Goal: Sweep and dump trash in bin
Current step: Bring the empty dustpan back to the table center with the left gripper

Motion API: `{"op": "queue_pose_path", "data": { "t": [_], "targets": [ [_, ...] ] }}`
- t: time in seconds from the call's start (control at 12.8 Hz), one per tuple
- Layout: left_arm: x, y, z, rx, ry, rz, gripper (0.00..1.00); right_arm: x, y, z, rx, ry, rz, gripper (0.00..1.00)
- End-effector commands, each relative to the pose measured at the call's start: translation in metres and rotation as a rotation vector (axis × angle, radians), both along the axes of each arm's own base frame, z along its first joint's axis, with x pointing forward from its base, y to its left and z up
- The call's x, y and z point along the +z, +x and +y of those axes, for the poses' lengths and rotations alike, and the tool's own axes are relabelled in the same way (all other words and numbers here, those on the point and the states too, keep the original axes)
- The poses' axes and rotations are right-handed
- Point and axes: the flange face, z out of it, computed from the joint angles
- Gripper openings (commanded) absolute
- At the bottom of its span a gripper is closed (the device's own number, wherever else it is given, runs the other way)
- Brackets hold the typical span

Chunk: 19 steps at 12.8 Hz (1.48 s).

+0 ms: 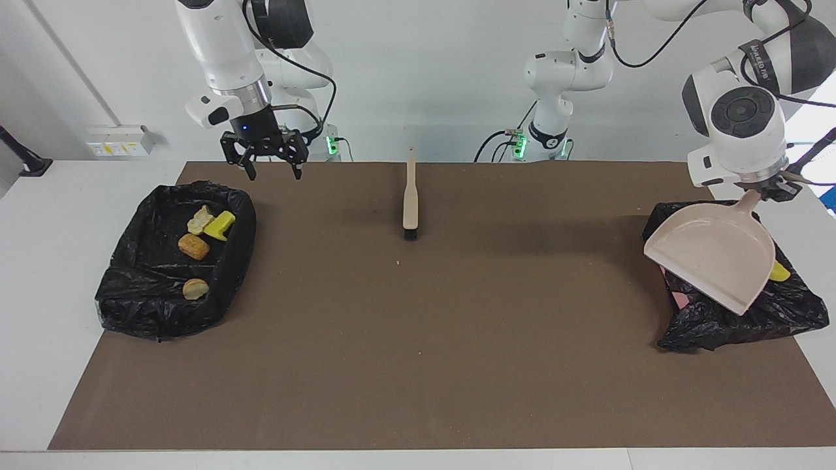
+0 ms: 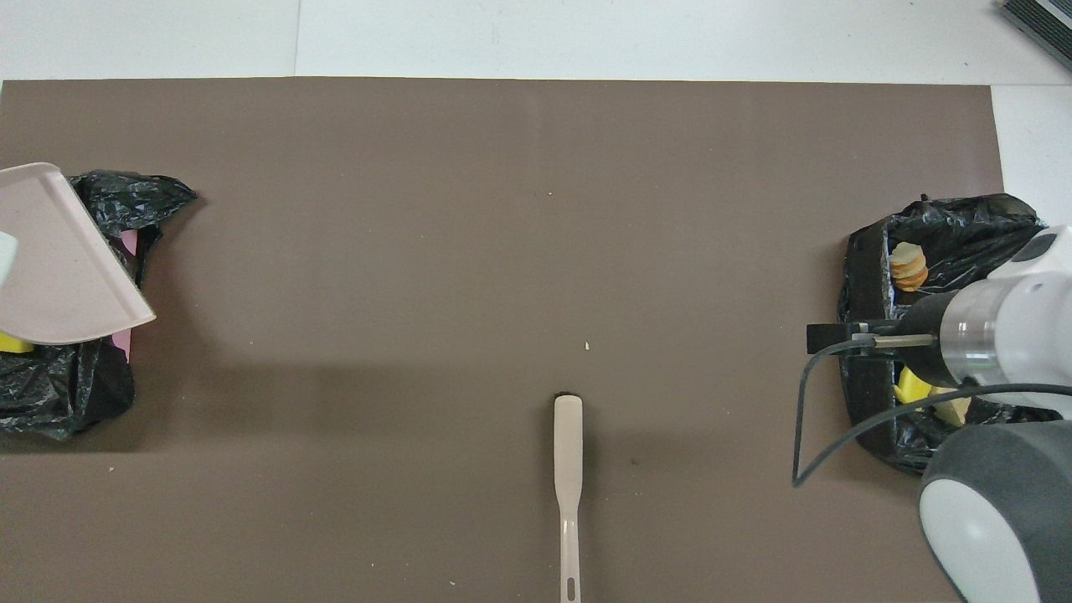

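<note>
Left tool (image 1: pixel 765 189) clamped on dustpan (image 1: pixel 712 251), tilted over bin (image 1: pixel 731 320) holding trash (image 1: pixel 778 273). Right tool (image 1: pixel 264 163) wide, empty, nearest brush (image 1: pixel 410 196), whose handle points robotward.

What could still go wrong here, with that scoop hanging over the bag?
The dustpan, gripped at its handle by the left pincer, hangs tilted over the crumpled black bin bag; it might snag the loose plastic. The right pincer hangs open over the other bin, while the brush lies unused.
</note>
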Motion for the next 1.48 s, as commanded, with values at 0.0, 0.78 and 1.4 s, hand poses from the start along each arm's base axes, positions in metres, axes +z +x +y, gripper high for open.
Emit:
{"op": "queue_pose_path", "data": {
  "t": [0.0,0.78,1.4],
  "targets": [
    [0.005,-0.01,-0.004,0.066,-0.037,-0.036,0.0,0.025,0.019,-0.044,-0.005,-0.065,-0.016,1.0],
    [-0.017,-0.028,-0.117,0.507,-0.39,-0.196,0.0,0.065,0.034,-0.076,-0.043,-0.004,0.06,1.0],
    [-0.029,-0.06,-0.317,0.71,-0.566,-0.303,0.0,0.093,0.014,-0.06,0.015,-0.028,0.086,1.0]
  ]
}}
